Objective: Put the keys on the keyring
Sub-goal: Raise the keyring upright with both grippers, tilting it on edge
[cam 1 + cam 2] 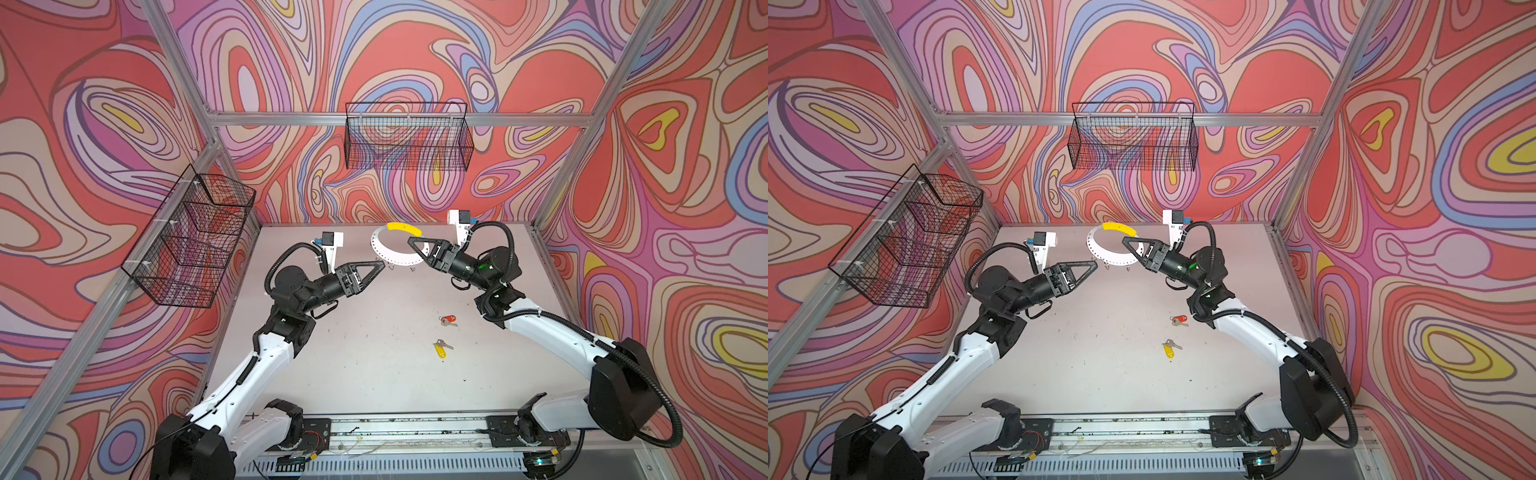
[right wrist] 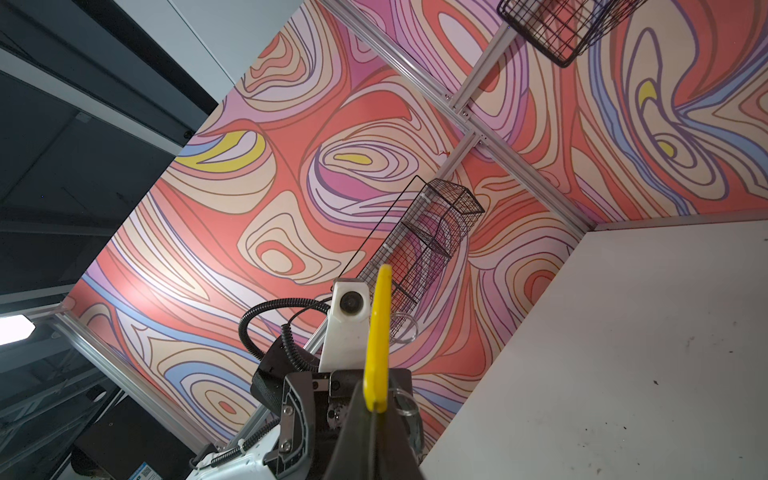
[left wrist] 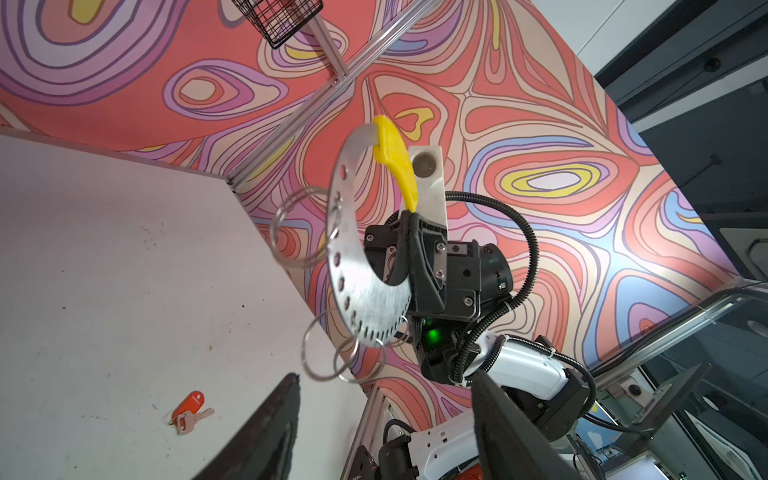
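The keyring (image 1: 379,249) is a flat grey ring with a yellow arc (image 1: 403,227), held up edge-on above the back of the table. My right gripper (image 1: 409,240) is shut on it at the end of the yellow arc (image 2: 380,332). Several wire split rings (image 3: 328,353) hang from its rim (image 3: 357,291). My left gripper (image 1: 382,266) is open just beside the ring's lower rim, holding nothing; its fingers (image 3: 286,415) stand wide apart. Two keys lie on the table right of the middle, one with a red tag (image 1: 447,320) and one with a yellow tag (image 1: 441,348).
A black wire basket (image 1: 409,141) hangs on the back wall and a divided one (image 1: 191,241) on the left wall. The arms' base rail (image 1: 395,428) runs along the front edge. Aluminium frame posts stand at the back corners.
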`<state>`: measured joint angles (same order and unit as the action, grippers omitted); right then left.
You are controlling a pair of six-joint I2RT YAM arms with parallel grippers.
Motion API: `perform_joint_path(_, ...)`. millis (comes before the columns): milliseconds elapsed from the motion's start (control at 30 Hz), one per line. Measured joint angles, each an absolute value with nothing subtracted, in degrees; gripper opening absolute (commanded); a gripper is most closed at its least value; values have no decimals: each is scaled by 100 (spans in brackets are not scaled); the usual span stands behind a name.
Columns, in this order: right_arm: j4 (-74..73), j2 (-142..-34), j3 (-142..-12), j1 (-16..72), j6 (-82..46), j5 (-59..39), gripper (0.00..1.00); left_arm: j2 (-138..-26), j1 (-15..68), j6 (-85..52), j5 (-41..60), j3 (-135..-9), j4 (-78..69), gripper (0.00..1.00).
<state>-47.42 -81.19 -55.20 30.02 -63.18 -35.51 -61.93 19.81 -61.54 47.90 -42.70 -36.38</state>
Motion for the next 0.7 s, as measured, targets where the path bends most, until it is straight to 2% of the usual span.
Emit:
perform_joint_path(200,-5011,-8254,-5520,3098,-6445,-3500,0,-6663,2119,-6158,4613,-4427,-3841,67)
perform_joint_path(333,-5148,-8254,-5520,3118,-6490,-3470,0,-6858,2132,-6235,4554,-4482,-4058,61)
perform_joint_path(467,-5374,-8309,-5518,3120,-6580,-3448,0,-6982,2139,-6399,4515,-4545,-4375,48)
perform_joint_path(600,-5575,-8416,-5472,3120,-6702,-3439,0,-7091,2139,-6619,4508,-4598,-4683,29)
perform_joint_path(700,-5623,-8479,-5428,3120,-6740,-3430,0,-7146,2139,-6746,4515,-4609,-4816,22)
